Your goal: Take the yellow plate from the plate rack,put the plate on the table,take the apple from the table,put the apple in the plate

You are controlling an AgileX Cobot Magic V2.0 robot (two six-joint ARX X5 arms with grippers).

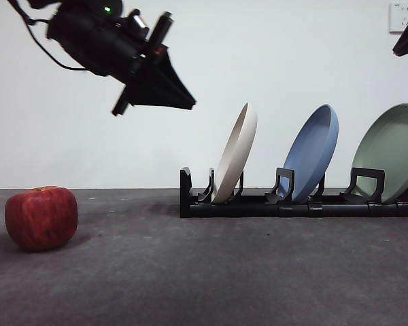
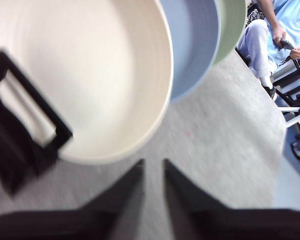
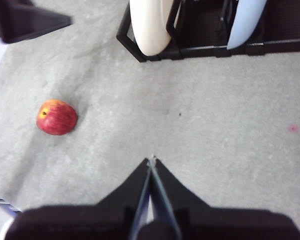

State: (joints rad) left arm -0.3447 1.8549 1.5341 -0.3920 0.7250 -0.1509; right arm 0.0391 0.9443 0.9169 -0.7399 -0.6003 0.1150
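One apple [image 1: 41, 218] sits nearest, alone on the dark grey table [image 1: 211, 272], well apart from the plate rack [image 1: 285, 202], which holds three leaning plates: the yellow plate [image 1: 235, 153], a blue plate [image 1: 311, 153] and a green plate [image 1: 391, 151]. Behind is a white wall [image 1: 272, 61]. Left gripper [image 1: 183, 103] hangs above, jaws narrowly parted, empty, aimed at the yellow plate; right gripper [image 3: 151, 162] waits closed, empty

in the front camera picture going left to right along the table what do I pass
apple → plate rack, holding in turn the yellow plate → blue plate → pale green plate. The left end effector hangs above, between the apple and the rack.
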